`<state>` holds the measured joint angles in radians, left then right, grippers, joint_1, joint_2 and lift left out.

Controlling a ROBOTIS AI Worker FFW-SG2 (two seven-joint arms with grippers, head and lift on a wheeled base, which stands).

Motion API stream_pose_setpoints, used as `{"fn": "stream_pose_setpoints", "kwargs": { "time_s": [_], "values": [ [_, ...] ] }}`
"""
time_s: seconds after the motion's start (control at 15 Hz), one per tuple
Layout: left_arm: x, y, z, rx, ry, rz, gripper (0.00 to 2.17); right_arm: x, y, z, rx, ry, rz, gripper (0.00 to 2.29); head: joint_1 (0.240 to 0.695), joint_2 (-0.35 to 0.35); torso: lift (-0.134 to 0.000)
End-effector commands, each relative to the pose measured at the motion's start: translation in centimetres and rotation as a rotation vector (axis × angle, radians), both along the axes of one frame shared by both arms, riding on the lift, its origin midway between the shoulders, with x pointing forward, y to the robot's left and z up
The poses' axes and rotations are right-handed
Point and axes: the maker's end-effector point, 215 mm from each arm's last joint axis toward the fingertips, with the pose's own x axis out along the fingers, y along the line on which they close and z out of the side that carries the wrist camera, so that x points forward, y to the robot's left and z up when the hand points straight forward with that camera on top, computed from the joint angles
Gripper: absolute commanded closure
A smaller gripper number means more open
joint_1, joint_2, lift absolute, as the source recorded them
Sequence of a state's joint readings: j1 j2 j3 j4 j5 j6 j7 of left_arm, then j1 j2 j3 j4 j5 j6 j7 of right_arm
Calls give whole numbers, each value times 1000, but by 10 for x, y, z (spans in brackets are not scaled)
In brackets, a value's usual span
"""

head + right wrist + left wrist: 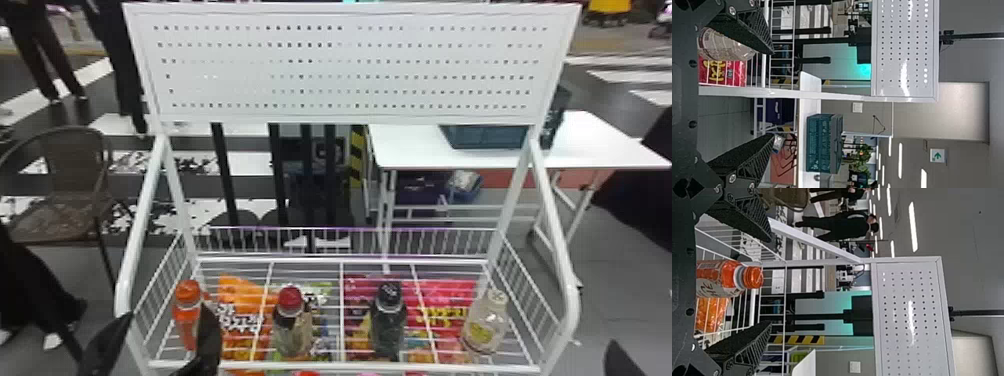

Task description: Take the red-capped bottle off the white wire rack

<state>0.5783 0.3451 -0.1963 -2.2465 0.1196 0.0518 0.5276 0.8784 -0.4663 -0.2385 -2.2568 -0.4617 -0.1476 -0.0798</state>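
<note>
step: approach, pre-grasp. red-capped bottle (294, 332) stands upright on the white wire rack (430, 262), between the orange bottle (188, 312) and the dark bottle (388, 320), untouched, so nothing's off the rack. left tool (770, 282) looks like the pick: it's the nearer one. its fingers are spread wide with nothing gripped, but the gap faces the orange bottle, so the aim is off by one. next move: keep it spread, shift right past the orange bottle without knocking it, line up on the red-capped one, push in until the body sits between the pads, close, then lift straight up and back out over the front rail. watch the inner finger, it overlaps the orange bottle's edge in the head view. pose: left arm comes in low from the bottom edge at the rack's left front corner, fingers pointing forward, roughly level. right tool (773, 94) is at the right front corner, fingers also well apart, empty, pointing forward past the clear bottle (485, 325). no job for it here, i'd say.
</note>
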Motion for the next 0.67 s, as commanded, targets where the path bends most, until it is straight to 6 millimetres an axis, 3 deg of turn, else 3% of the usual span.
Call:
{"fn": "stream_pose_setpoints", "kwargs": {
  "time_s": [0.0,0.6],
  "values": [
    [0,0,0,0,-1,0,151,0,0,1,0,-3,0,140,499,0,0],
    [0,-1,2,-3,-2,-1,151,2,0,2,-5,-5,1,140,499,0,0]
  ]
}}
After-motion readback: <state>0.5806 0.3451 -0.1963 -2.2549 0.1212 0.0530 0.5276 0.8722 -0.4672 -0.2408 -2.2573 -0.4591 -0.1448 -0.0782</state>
